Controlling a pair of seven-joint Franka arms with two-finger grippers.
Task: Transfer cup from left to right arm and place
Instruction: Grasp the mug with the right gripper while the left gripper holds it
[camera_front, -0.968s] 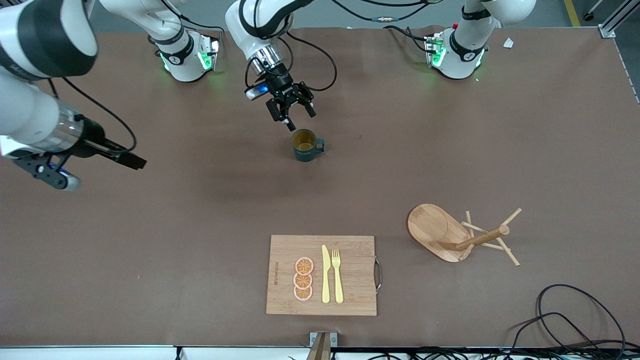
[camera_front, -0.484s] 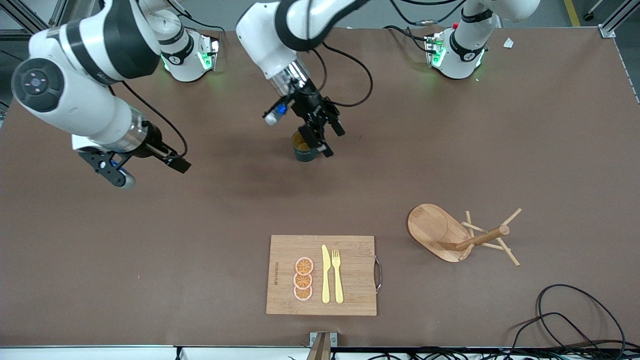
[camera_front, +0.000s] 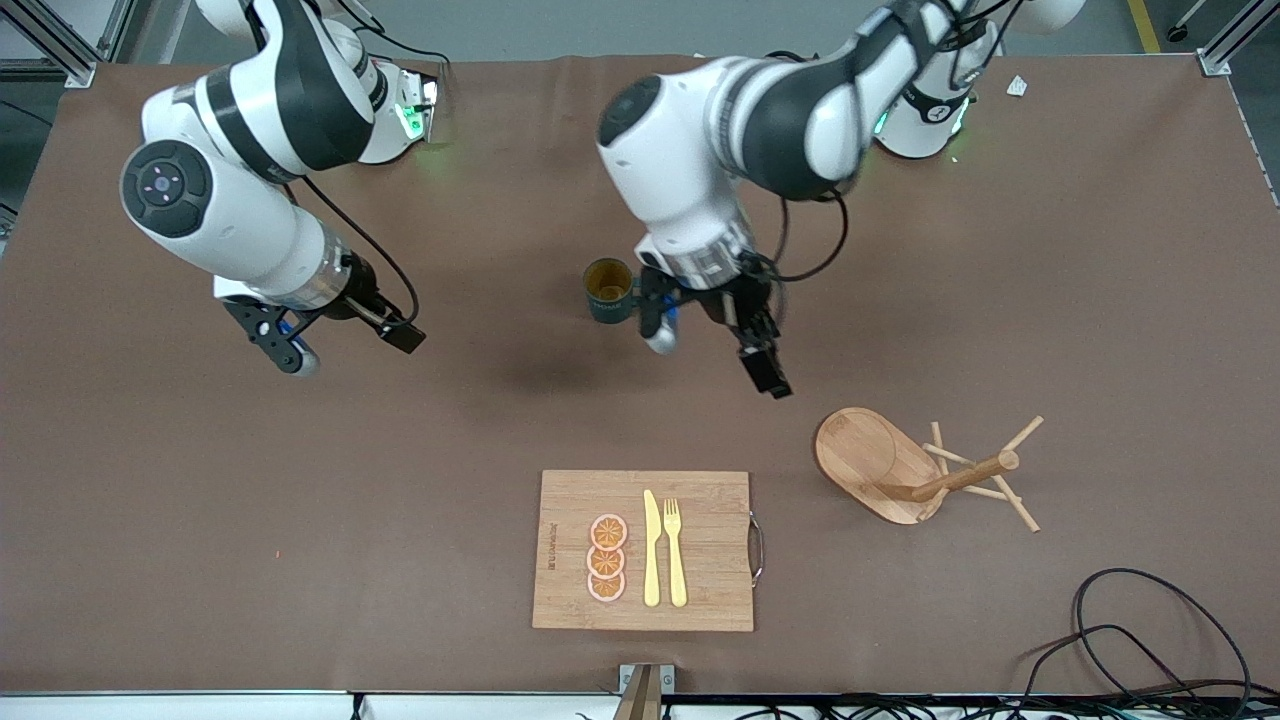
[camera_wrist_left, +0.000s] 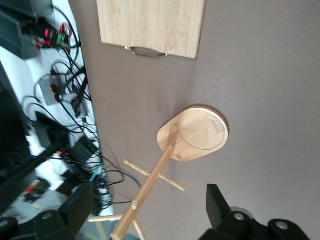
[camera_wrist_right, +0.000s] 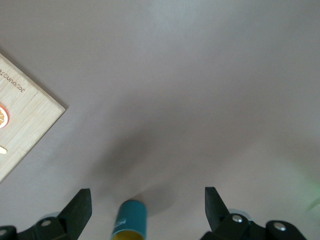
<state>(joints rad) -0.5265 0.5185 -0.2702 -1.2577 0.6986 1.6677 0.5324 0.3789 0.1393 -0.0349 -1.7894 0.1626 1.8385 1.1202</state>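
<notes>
- The right gripper (camera_front: 395, 336) hovers over bare table toward the right arm's end, jaws apart and empty. I judge that it risks little here. Later, at the handover, closing on the cup's handle instead of its smooth wall could let the cup swing or slip.
- The cup (camera_front: 608, 290) stands upright on the table, mustard inside showing, and neither gripper holds it. Its handle points toward 3 o'clock, at the left arm's wrist. A sideways move of that wrist could catch the handle and tip or spin the cup.
- The left gripper (camera_front: 766, 372) has its jaws apart and holds nothing. It hangs over bare table, at about 4 o'clock from the cup in the front view. Closing here would grasp air. Its wrist camera looks at the upright mug tree (camera_wrist_left: 192, 134) and the cutting board (camera_wrist_left: 150, 25), not at the cup, so I judge that it must swing toward 10 o'clock first.
- From the right gripper's jaws, the cup lies well apart at about 3 o'clock in the front view. In the right wrist view, it shows as a small teal shape between the 2 fingers (camera_wrist_right: 77, 205), far off.
- From the left gripper's jaws, the cup lies near, at about 10 o'clock, outside the gap and just beside the wrist.
</notes>
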